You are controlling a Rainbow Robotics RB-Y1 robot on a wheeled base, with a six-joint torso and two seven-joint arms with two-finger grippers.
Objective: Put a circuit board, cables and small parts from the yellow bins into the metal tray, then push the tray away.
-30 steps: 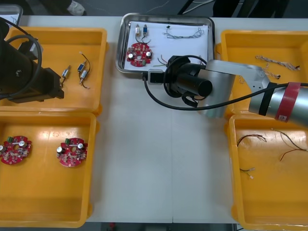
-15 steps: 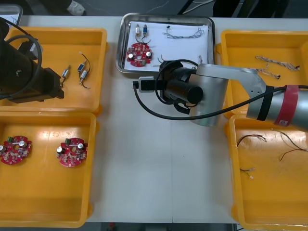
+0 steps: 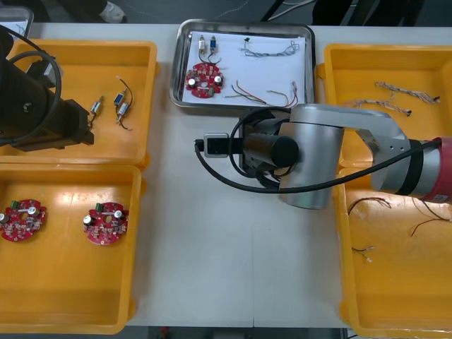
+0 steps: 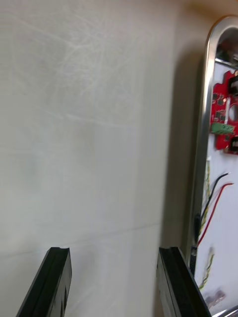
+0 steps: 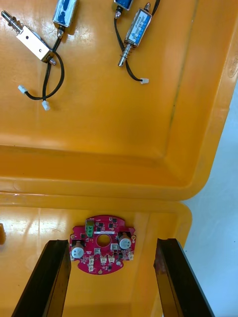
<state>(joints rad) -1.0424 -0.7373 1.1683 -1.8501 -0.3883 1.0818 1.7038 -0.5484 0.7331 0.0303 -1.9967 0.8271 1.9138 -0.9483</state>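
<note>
From above, the shiny rectangular metal tray (image 3: 244, 22) at the far side of the light table (image 3: 205, 233) holds a round red circuit board (image 3: 203, 79), thin cables (image 3: 268, 48) and small metal parts (image 3: 206, 44), so loading looks done.

In the right wrist view, the right claw (image 4: 114, 252) is spread and empty, just beside the tray's rim, probably lined up to push.

In the left wrist view, the left claw (image 5: 110, 242) is spread and idle over a yellow plastic bin (image 5: 49, 220).

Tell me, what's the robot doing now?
Right gripper open, empty, over table beside metal tray. Left gripper open, parked over left yellow bins. Tray holds circuit board, cables, small metal parts. Nothing between gripper and tray.
</note>
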